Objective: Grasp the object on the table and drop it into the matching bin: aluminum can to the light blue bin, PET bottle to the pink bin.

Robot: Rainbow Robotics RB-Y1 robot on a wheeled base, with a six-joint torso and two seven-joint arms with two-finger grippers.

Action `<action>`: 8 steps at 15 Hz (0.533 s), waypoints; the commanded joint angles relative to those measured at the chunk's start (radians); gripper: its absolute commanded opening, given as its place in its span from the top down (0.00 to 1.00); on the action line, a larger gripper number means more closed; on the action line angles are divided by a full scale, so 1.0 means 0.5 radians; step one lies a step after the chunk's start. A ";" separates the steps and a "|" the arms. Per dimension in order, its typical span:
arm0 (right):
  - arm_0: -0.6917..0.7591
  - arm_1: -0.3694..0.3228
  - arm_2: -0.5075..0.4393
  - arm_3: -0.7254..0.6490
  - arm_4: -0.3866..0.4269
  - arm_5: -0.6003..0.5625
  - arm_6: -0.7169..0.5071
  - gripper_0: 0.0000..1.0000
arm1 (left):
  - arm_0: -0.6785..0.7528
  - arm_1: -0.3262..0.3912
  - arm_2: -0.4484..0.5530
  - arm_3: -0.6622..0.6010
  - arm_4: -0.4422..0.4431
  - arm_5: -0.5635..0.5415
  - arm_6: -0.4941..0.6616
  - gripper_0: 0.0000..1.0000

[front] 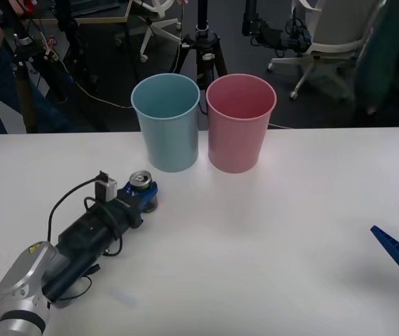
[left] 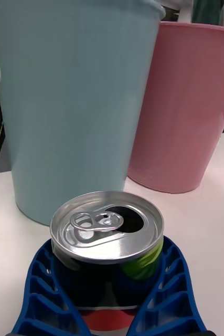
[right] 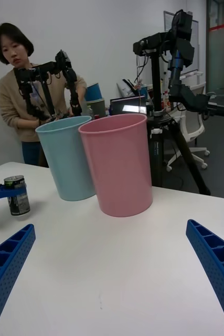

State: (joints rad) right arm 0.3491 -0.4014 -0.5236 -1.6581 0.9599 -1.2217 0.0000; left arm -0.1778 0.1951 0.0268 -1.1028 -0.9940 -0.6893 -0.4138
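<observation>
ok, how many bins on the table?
2. The light blue bin stands at the table's far edge, just beyond the can in the left gripper; the pink bin is beside it, on the robot's right.

Black tripod [front: 203, 49]; white office chair [front: 329, 38].

The aluminum can [left: 106, 231] has a shiny metal top, both bins look smooth matt plastic, the table [front: 255, 245] matt white.

You've got a white table [front: 269, 231]: aluminum can [front: 142, 187] upright, light blue bin [front: 166, 122] and pink bin [front: 240, 123] side by side at the far edge.
</observation>
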 commanded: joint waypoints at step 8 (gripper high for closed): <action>0.000 0.000 0.000 0.000 0.000 0.000 0.000 0.00 | 0.552 0.438 -0.241 -1.059 0.021 0.250 0.545 1.00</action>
State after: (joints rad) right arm 0.3490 -0.4014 -0.5236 -1.6580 0.9599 -1.2217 0.0000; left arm 0.0766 0.3961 -0.0923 -1.5861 -0.9836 -0.5674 -0.1696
